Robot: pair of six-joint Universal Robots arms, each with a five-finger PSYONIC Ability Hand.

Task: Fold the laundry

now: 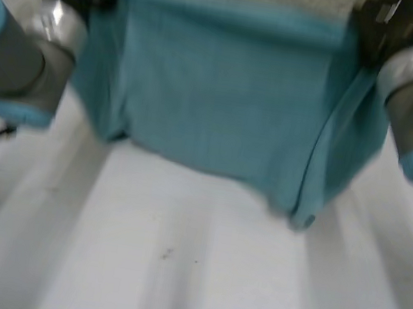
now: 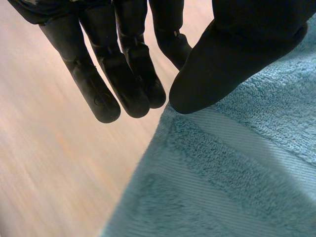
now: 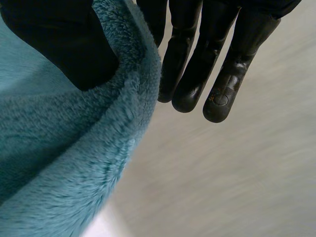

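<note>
Towel, teal, is being held up over the white table and stretched between the two arms. Its lower edge is hanging seemingly clear of the tabletop, and one lower corner is drooping on the right-arm side.

Step in hand, as judged: the cloth is being spread flat in the air before being laid down for a first fold. For this to be done well, both top corners should be held level and taut. That way the hem can be set down straight with no crease trapped. The sagging side is likely needing a little more tension.

On the left hand, the thumb is being pressed onto the towel's edge near a corner. The fingers are being held straight and close together just past that edge: a pinch, not a fist.

On the right hand, the thumb is being pressed onto the rolled plush edge. That edge is being squeezed against straight fingers lying side by side.
</note>
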